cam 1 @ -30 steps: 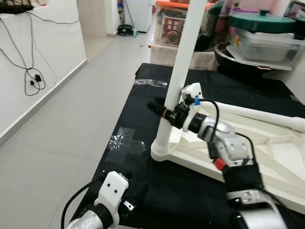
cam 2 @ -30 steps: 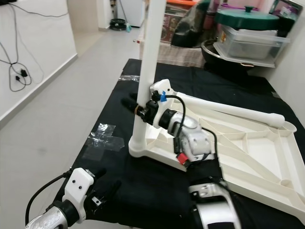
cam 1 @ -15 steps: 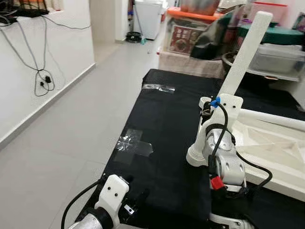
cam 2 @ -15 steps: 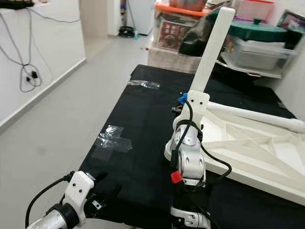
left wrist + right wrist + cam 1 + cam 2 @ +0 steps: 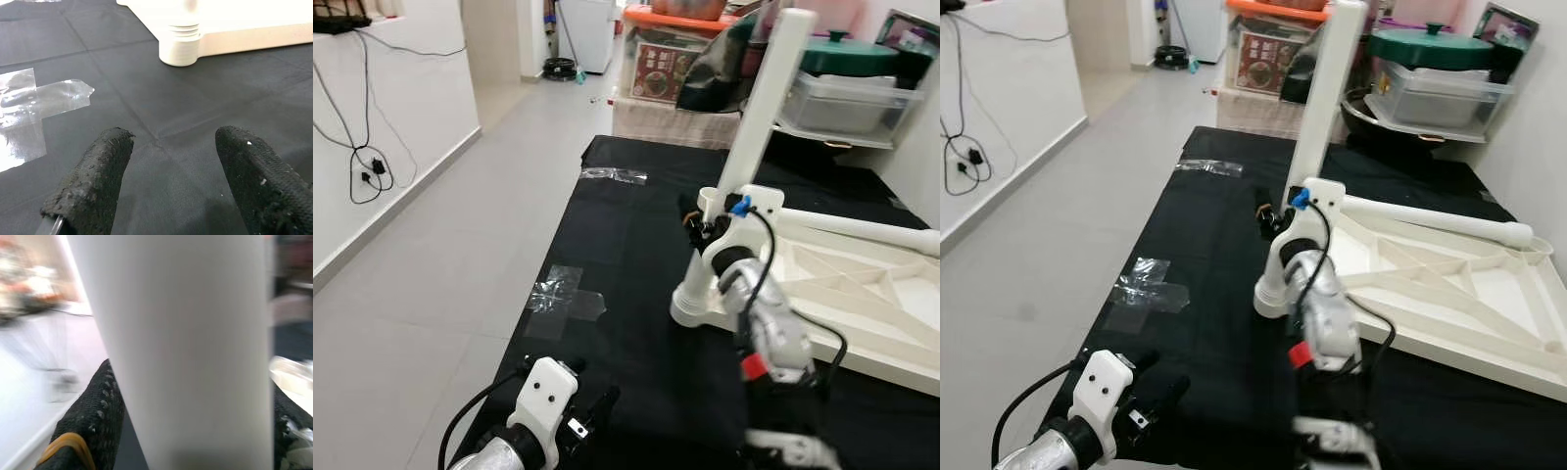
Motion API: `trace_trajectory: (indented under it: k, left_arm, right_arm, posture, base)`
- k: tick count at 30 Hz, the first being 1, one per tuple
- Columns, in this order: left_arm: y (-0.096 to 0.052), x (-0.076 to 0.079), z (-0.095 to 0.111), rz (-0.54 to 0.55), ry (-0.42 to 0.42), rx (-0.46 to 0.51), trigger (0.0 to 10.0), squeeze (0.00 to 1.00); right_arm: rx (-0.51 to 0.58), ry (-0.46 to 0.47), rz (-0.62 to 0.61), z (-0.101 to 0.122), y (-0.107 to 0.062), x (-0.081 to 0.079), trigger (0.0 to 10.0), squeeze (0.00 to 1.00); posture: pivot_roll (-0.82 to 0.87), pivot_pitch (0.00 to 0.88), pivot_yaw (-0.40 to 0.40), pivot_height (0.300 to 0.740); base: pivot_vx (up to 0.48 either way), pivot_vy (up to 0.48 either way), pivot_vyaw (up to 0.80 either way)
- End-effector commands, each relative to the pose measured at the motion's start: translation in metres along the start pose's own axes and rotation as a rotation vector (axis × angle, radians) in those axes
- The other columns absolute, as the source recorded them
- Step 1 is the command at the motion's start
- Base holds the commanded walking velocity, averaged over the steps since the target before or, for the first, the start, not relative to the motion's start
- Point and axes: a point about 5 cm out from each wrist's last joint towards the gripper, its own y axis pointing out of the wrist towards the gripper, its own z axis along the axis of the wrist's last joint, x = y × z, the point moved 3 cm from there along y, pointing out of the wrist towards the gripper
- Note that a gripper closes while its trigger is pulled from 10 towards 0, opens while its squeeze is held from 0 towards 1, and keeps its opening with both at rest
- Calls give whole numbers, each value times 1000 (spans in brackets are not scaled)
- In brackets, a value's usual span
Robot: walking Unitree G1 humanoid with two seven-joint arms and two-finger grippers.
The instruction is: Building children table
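An upturned white table top (image 5: 862, 284) lies on a black mat (image 5: 626, 245). One white leg (image 5: 759, 108) stands in its near left corner socket, leaning a little to the right. My right gripper (image 5: 697, 223) is shut on this leg low down; in the right wrist view the leg (image 5: 186, 347) sits between both fingers (image 5: 93, 421). A second white leg (image 5: 862, 227) lies along the far side of the top. My left gripper (image 5: 168, 161) hovers open just over the mat at the near left, nothing between its fingers (image 5: 98, 171).
Clear tape patches (image 5: 566, 292) stick to the mat's left edge. Storage boxes and a green-lidded pot (image 5: 847, 54) stand behind the mat. Grey tiled floor (image 5: 440, 255) runs along the left to a white wall with hanging cables (image 5: 367, 162).
The head view has shifted. My right arm has swung from the leg's right side round to its near side, still holding it; the leg now leans right. The left gripper stays put.
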Motion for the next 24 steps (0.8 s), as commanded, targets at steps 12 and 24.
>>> trace_trajectory:
  k: [12,24]
  left_arm:
    - [1,0,-1,-2,9,-2,10000,0]
    - [0,0,-1,-3,8,-4,10000,0]
  right_arm:
    - [-368,-98,1035,-35,-44,-56,10000,0]
    - [-284,-87,808,-35,-15,-49,0,0]
  posture:
    - [141,10,-122,740]
    - [137,17,-122,740]
  base:
    - [0,0,0]
    - [0,0,0]
